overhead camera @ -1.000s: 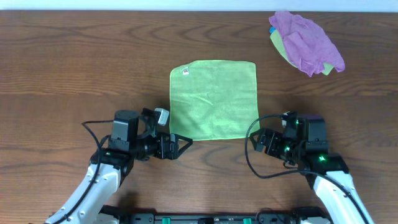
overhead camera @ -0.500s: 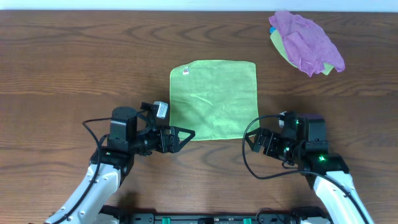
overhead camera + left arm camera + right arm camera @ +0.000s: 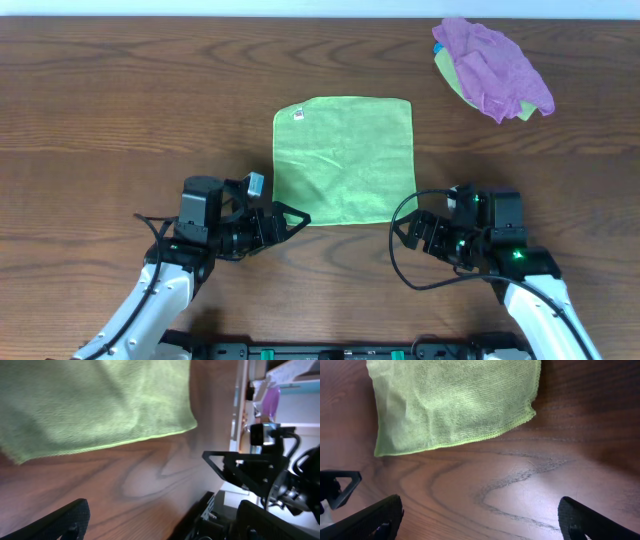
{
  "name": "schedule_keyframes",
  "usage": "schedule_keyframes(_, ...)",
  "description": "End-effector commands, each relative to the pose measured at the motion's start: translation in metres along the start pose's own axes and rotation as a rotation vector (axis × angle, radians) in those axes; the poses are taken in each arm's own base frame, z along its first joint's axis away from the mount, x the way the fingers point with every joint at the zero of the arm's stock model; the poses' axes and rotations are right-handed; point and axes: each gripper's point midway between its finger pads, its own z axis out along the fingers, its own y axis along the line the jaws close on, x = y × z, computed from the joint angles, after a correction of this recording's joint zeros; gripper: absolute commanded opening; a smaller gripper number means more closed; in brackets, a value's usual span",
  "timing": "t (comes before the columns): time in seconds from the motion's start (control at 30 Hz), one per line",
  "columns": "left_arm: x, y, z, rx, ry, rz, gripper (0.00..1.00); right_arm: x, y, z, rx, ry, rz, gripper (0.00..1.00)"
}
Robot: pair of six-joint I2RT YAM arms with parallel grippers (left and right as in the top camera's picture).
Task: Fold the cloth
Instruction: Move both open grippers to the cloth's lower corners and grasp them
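Lying flat on the wood-grain table (image 3: 120, 100) — cloth (image 3: 344, 160); left claw (image 3: 278, 215) and right claw (image 3: 404, 232) released.

No text, brand, number or sign can be read in any view. The only label is a small white tag (image 3: 297, 114) at one far corner of the cloth (image 3: 345, 160). It carries dark print, which is too small to make out in the overhead view.
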Motion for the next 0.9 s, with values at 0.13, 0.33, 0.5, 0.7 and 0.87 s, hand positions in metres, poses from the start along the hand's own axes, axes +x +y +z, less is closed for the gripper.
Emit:
schedule_keyframes(0.13,-0.011,0.029,-0.003,-0.143,-0.083,-0.068,0.98,-0.007,-0.009,0.0,0.045,-0.033,-0.04,0.91)
schedule_keyframes(0.33,-0.014,0.045,0.0,-0.202,-0.094,-0.098,0.93,-0.016,-0.012,0.013,0.045,-0.034,-0.039,0.86)
schedule_keyframes(0.5,-0.015,0.055,0.005,-0.197,-0.072,-0.133,0.9,-0.016,-0.015,0.029,0.024,0.007,-0.024,0.82)
schedule_keyframes(0.7,-0.027,0.061,0.006,-0.183,-0.097,-0.139,0.88,-0.027,-0.021,0.027,0.034,-0.032,-0.008,0.78)
schedule_keyframes(0.87,-0.035,0.065,0.01,-0.164,-0.1,-0.134,0.86,-0.037,-0.031,0.025,0.04,-0.06,0.022,0.71)
